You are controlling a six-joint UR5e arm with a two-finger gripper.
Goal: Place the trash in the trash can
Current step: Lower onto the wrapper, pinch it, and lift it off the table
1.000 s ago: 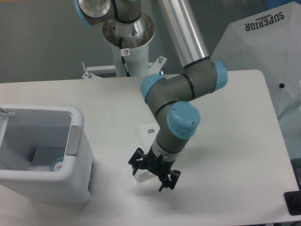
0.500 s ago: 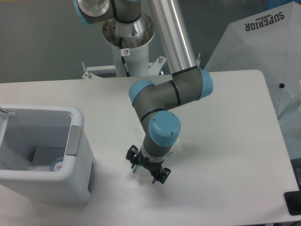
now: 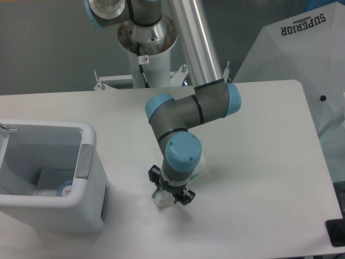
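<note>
You had the black two-finger gripper [image 3: 171, 193] lowered to the white table [image 3: 259, 162], toward the middle of its front edge, with the grey-and-blue arm [image 3: 180, 116] folded steeply down over it. The wrist pointed almost straight at the table top, which suited picking up something thin lying flat. Under the fingertips lay the small white-green wrapper [image 3: 157, 196], of which only a pale corner with a touch of green showed at the gripper's left side and another bit of green at its right. The fingers stood close about that wrapper, but the wrist hid the tips, so you could not tell from this view whether they had closed on it or only straddled it.

The flat white barcode packet [image 3: 197, 166] lay just behind the gripper, nearly all of it hidden by the blue wrist joint; only a sliver showed.

The white rectangular plastic bin with rounded corners and a grey side tab [image 3: 86, 162] sat at the table's front left corner, well apart from the gripper, its open top facing up to receive drops from above. Inside it lay a round blue-and-white item [image 3: 66, 190], resting low against the near wall, so that piece looked already done. The wrapper and the packet were not yet in the bin.
</note>
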